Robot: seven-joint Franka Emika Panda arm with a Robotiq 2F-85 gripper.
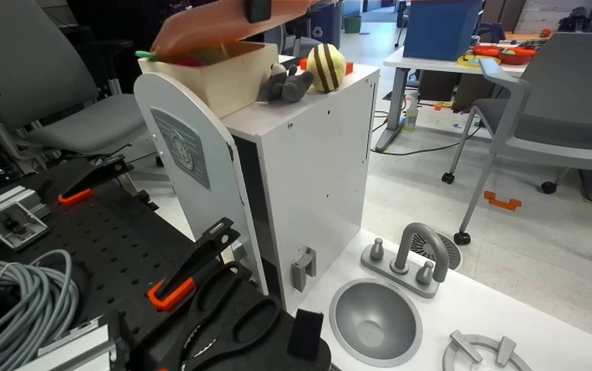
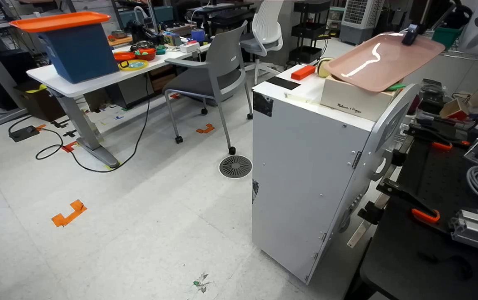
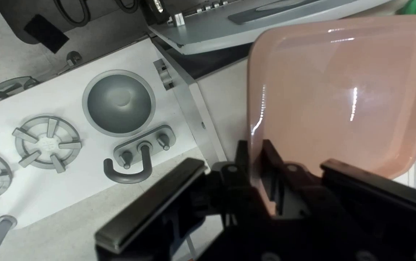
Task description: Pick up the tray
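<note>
salmon-pink, shallow and rectangular, the plastic tray (image 3: 338, 94) is stretching out to the right of the black fingers (image 3: 242, 154) in the wrist view. in an exterior view it is sloping down from a high side at the fingers toward the near left, over the cream rectangular box (image 2: 343, 95) sitting on the tall white cabinet (image 2: 301, 179); whether it is touching the box, and how its long axis is running, i cannot tell. the fingers are standing narrow, pinching one rim between them. the coming release is probably letting the tray settle onto the box.
</note>
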